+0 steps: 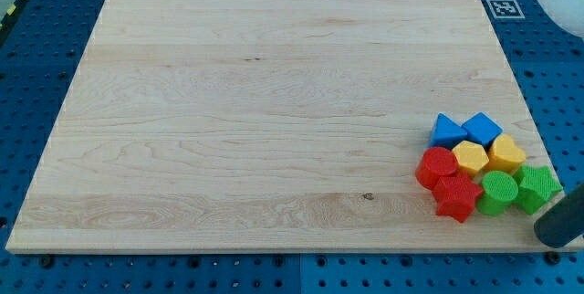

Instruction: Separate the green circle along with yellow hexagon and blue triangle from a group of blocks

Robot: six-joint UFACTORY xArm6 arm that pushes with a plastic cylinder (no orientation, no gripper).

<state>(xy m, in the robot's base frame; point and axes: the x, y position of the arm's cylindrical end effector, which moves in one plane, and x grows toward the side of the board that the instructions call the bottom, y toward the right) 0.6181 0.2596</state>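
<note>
Camera view, my tip (554, 236) partly cut off, beside green star (537, 187), no fingers.

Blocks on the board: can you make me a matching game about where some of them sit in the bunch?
Things:
1. blue triangle
2. red star
3. green star
4. yellow hexagon

Places:
A. nearest my tip
B. middle of the bunch
C. top left of the bunch
D. bottom of the bunch, left of the green circle

Pairs: 1-C, 2-D, 3-A, 4-B
</note>
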